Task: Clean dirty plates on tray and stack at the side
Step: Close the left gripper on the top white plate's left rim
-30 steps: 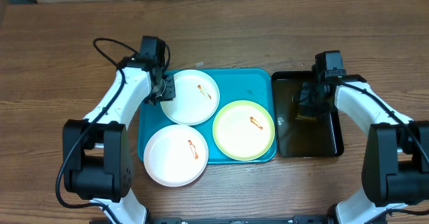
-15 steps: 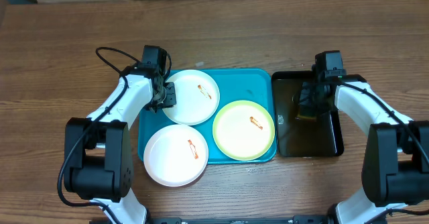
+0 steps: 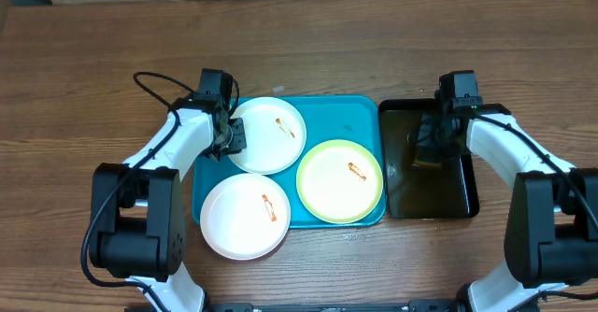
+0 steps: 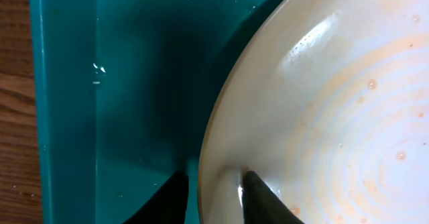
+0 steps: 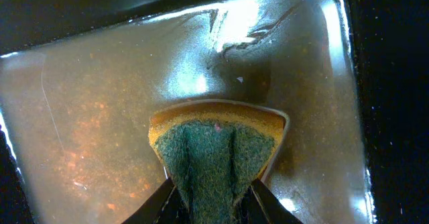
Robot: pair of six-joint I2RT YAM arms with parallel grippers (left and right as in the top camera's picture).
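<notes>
The turquoise tray (image 3: 350,116) holds three dirty plates, each with an orange-red smear. A white one (image 3: 276,136) is at the back left. A second white one (image 3: 245,216) overhangs the front left corner. The yellow-green one (image 3: 339,181) is at the right. My left gripper (image 3: 232,136) is closing on the left rim of the back white plate (image 4: 322,103). One finger (image 4: 171,198) is on the tray side and one finger (image 4: 258,198) is on the plate's inside. My right gripper (image 3: 432,151) is shut on a green-and-yellow sponge (image 5: 214,143), low in the black tray.
The narrower black tray (image 3: 458,195) stands right of the turquoise tray and holds brownish water (image 5: 87,130). Wooden table lies all round. The left arm's black cable (image 3: 154,69) loops over the table behind it. The turquoise tray's left wall (image 4: 64,103) is close to my left fingers.
My left gripper has moved a little down along the back white plate's left rim. The right arm and the sponge have not moved.
</notes>
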